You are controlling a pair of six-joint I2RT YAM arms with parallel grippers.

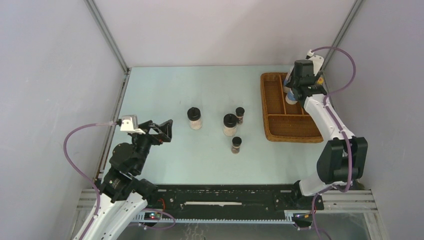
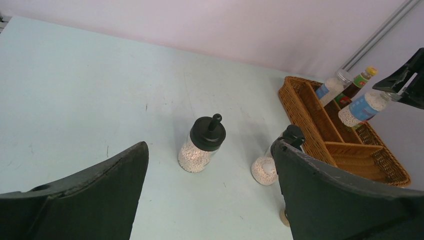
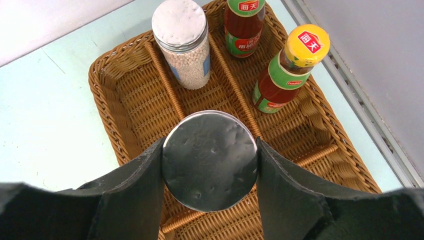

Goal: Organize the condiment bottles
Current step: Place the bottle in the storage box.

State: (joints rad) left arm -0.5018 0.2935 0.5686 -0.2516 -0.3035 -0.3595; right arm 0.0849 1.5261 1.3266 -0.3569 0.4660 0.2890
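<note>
Condiment bottles (image 1: pixel 230 124) were split between the pale desk (image 1: pixel 165 90) and the brown wicker tray (image 1: pixel 295 131) at its far right. The tray held two red sauce bottles (image 3: pixel 287 67) and one silver-lidded jar (image 3: pixel 182 45). The right pincer (image 3: pixel 210 150) was clenched on a second silver-lidded jar (image 3: pixel 209 175) over the tray's middle lane. The left pincer (image 1: pixel 164 131) hung released over the desk's left. Two black-lidded jars (image 1: pixel 194 119) and two tiny dark jars (image 1: pixel 236 144) stood mid-desk.

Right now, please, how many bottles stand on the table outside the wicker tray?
4: white jar leftmost, second white jar right of it, tiny dark jar beyond that, second tiny dark jar in front. None looks hidden.
</note>
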